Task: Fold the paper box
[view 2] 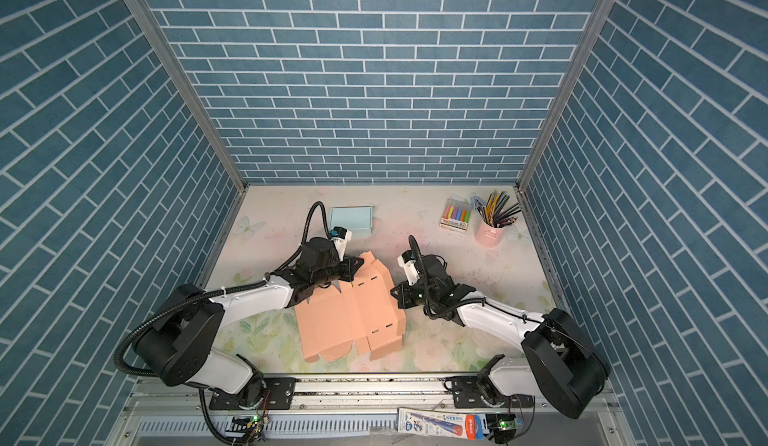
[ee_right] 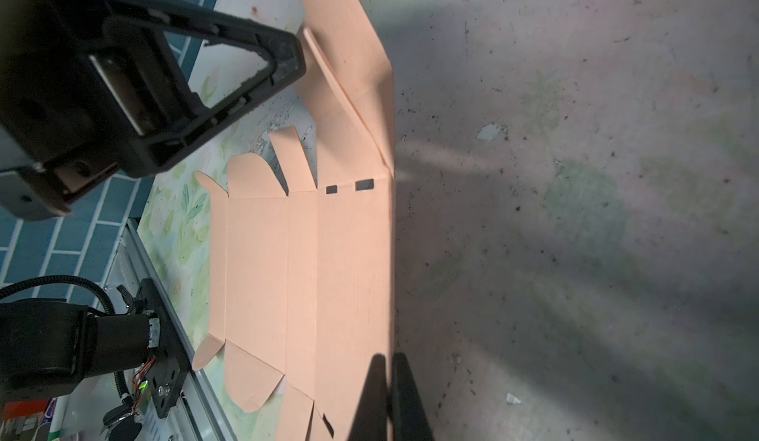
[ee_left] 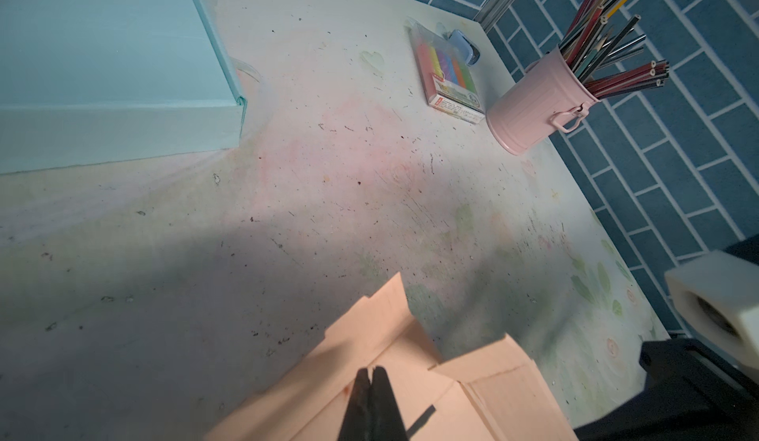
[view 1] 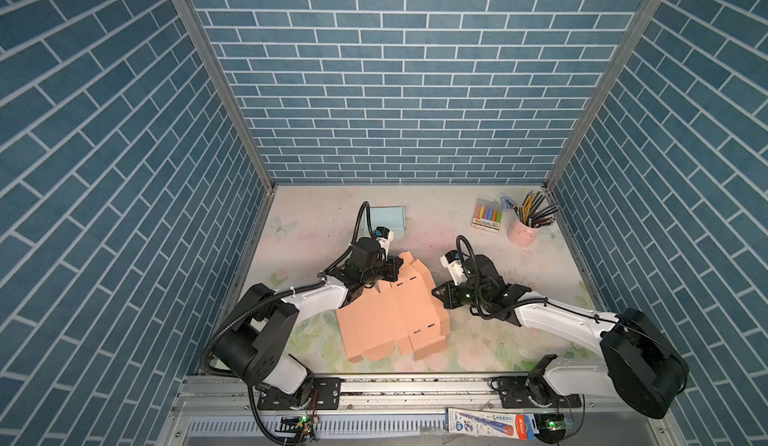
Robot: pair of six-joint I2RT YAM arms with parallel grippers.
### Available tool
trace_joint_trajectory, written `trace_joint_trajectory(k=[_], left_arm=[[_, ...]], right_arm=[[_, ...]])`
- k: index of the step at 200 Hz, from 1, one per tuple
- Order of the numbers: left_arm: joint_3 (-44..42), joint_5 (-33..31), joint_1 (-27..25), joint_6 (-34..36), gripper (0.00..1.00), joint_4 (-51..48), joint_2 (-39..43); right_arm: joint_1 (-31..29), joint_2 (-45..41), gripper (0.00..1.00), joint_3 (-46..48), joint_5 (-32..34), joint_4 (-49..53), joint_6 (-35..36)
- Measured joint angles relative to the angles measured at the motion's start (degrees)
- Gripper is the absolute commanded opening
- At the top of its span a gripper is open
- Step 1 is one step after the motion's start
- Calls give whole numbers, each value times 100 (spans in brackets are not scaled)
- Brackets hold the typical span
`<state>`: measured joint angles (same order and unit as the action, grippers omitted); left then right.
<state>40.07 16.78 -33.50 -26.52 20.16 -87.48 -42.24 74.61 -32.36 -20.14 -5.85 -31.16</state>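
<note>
The unfolded peach cardboard box blank lies mostly flat on the pale, flower-printed tabletop, in its near middle, between the two arms. Its small flaps spread out at the near and far ends. In the right wrist view one far flap of the box blank stands tilted up off the surface. The left gripper hangs at the blank's far left corner. In the left wrist view its fingers are pressed together with nothing between them, just over the peach card. The right gripper sits at the blank's right edge with its fingers also pressed together. Whether its tips touch the card I cannot tell. Farther back on the table rest a flat light-blue box, a packet of coloured markers and, just beside it, a pink metal bucket cup of pencils.
</note>
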Motion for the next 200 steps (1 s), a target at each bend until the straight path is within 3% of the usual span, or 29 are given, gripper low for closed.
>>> trace_joint_trajectory(k=[88, 200], left_arm=[[417, 127, -146, 28, 0, 129, -422], [365, 111, -560, 109, 0, 72, -146]], right_arm=[[-50, 0, 0, 0, 28, -15, 15], [-52, -4, 0, -70, 111, 70, 26]])
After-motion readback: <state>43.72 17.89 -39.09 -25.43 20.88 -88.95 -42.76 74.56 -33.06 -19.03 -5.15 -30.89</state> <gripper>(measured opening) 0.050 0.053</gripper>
